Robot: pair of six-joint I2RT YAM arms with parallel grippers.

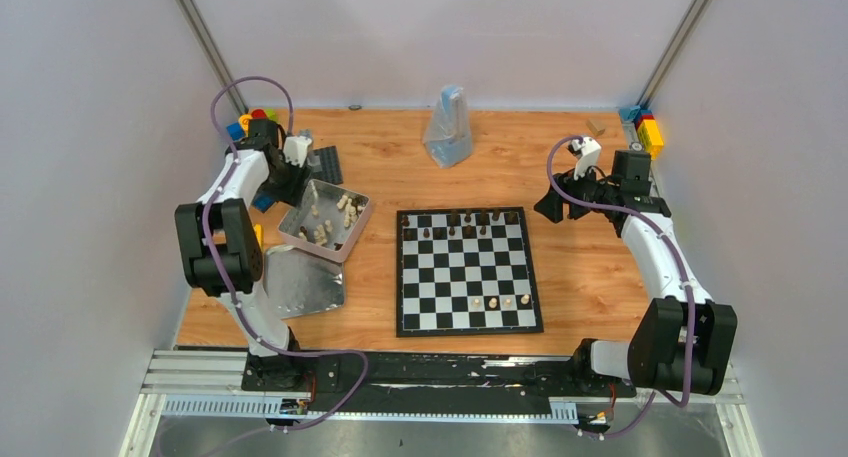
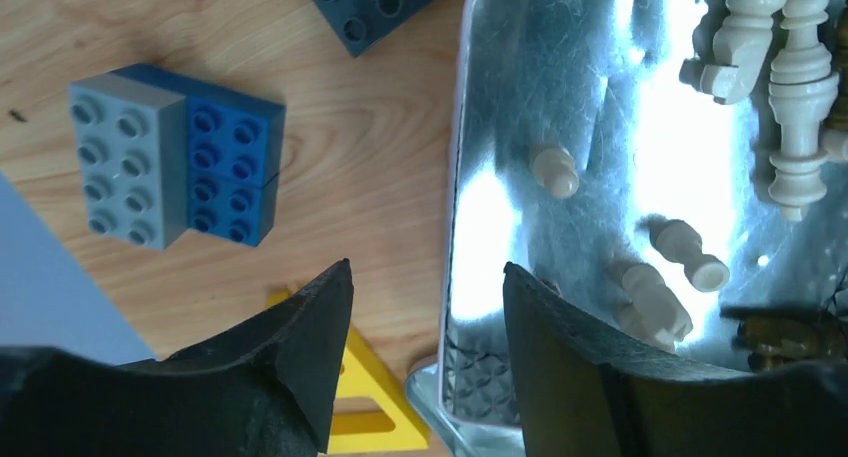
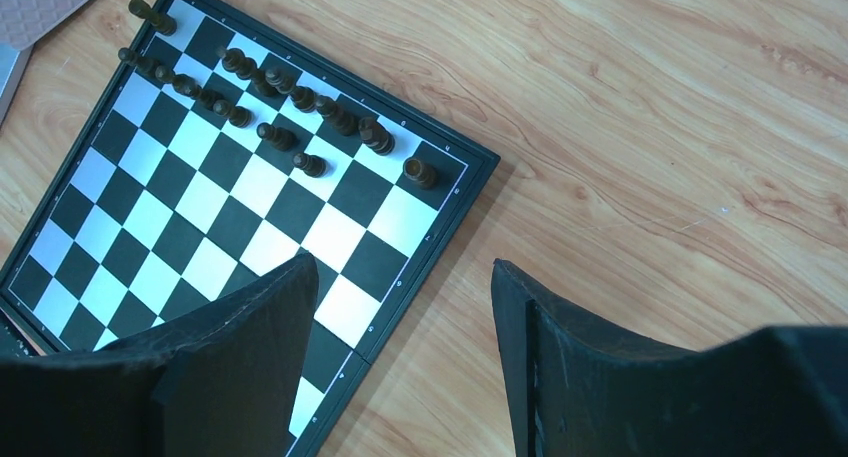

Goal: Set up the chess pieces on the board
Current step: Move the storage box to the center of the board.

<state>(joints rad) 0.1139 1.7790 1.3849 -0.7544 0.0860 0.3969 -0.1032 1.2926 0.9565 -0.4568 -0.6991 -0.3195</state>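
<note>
Fetching looks like the step in hand: the left gripper (image 2: 425, 277) hangs with its jaws apart and empty, straddling the left wall of the open metal tin (image 2: 560, 67), one finger over bare table (image 2: 330, 127) and the other over the tin's floor.

The cream pieces (image 2: 680, 252) wanted next lie on their sides in the tin, to the right of the wrist frame. A brownish piece (image 2: 780, 339) sits in shadow at the lower right.

In the overhead view the chessboard (image 1: 460, 267) lies at the centre of the frame. Dark pieces (image 1: 465, 220) fill much of its top two rows, while only four cream ones (image 1: 492, 302) stand near its bottom edge, so most of the cream side is probably still to come.

The next move likely calls for shifting the left gripper rightward in its own frame until both fingers clear the wall. It would then come down around one pawn without knocking its neighbours. Glare on the metal makes outlines hard to read.

Room is tight there. A blue-and-grey brick stack (image 2: 175, 167) and a yellow triangular block (image 2: 365, 397) sit just beside the tin, and the tin's lid (image 1: 305, 282) lies below it in the overhead frame.

The right gripper (image 3: 402, 272) is likewise spread and empty, over the board's edge, with open wood to its right.
</note>
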